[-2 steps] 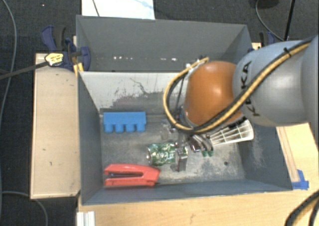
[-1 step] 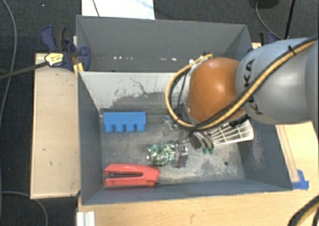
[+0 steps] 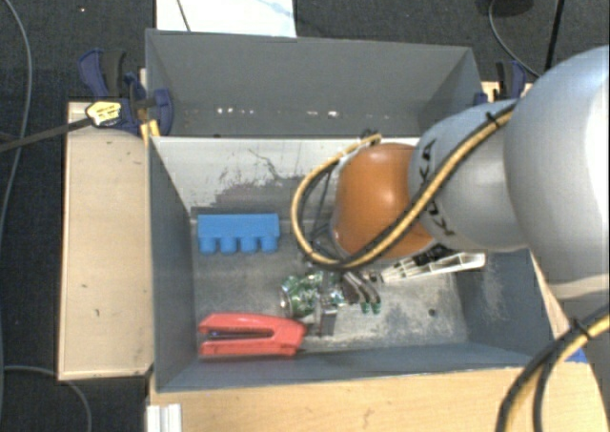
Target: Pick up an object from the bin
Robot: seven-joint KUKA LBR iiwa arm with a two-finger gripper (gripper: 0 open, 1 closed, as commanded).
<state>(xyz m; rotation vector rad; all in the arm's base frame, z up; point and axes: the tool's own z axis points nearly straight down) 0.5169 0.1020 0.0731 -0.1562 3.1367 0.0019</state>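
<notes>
My gripper (image 3: 355, 295) reaches down from under the orange cover to the bin floor, right of the middle near the front. A small crumpled green and silver thing (image 3: 303, 293) lies right against its left side; whether the gripper touches it I cannot tell. A red stapler (image 3: 250, 335) lies flat at the front left, just below and left of the green thing. A blue block with three notches (image 3: 238, 233) lies further back on the left.
A white elongated piece (image 3: 434, 263) shows just right of the gripper, under the arm; I cannot tell whether it is loose. The arm and its cover hide the back right part of the bin. Bare floor lies between the blue block and the stapler.
</notes>
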